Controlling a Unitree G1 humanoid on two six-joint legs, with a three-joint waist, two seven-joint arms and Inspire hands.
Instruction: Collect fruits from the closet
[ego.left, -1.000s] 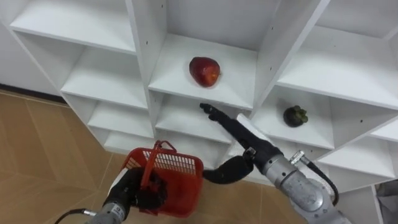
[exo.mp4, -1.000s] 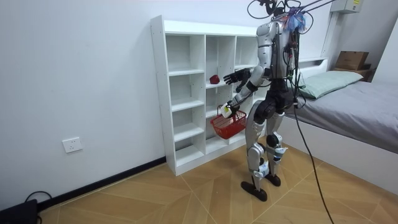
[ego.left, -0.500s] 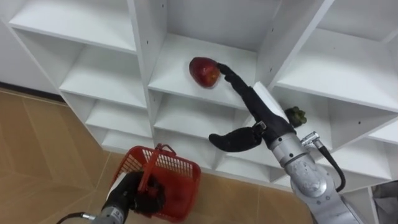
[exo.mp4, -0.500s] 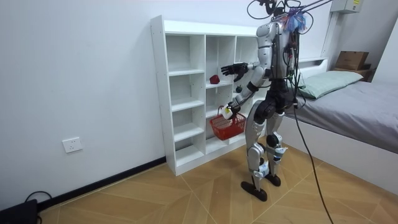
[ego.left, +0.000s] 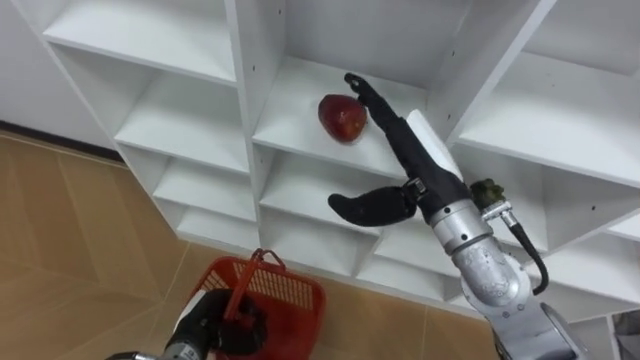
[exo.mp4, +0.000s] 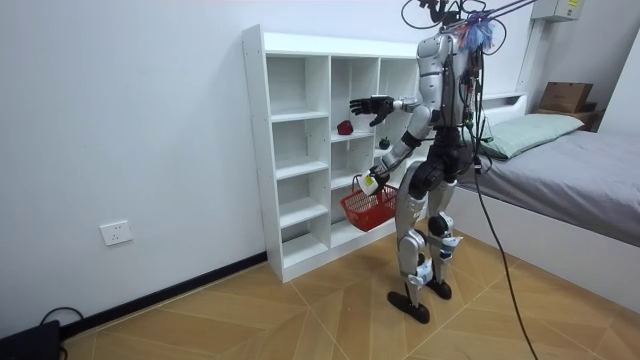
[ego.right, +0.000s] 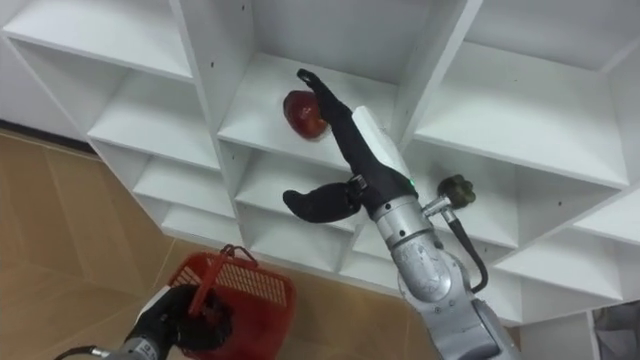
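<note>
Red apple (ego.left: 342, 118) sits on a middle shelf (ego.left: 290, 108) of the white closet, not yet held. The right hand (ego.left: 418, 172) reaches in with its fingers (ego.left: 375, 103) straight and close together and its thumb spread wide below. The fingers lie at the apple's 3 o'clock side, just beside it or perhaps touching. For a sound grasp, I judge the fingers should pass behind the apple and curl as the thumb closes from 6 o'clock, so it cannot roll rearward. At the apple's 7 o'clock, the left hand (ego.left: 205, 325) is curled round the handle of the basket (ego.left: 290, 305). Count: one apple, one dark green fruit (ego.right: 455, 190) at its 4 o'clock, one basket.
</note>
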